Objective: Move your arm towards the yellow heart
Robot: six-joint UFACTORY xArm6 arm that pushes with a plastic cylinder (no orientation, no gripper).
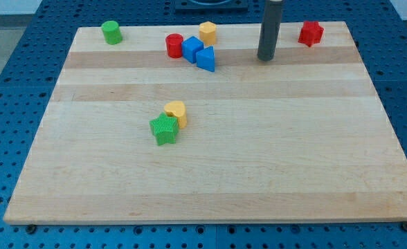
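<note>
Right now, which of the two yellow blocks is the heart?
The yellow heart mid-board, touching the green star. The other yellow block sits at the view's top, nearer my tip.

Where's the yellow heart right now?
The yellow heart sits left of the board's centre, touching the green star below it, far from my tip.
</note>
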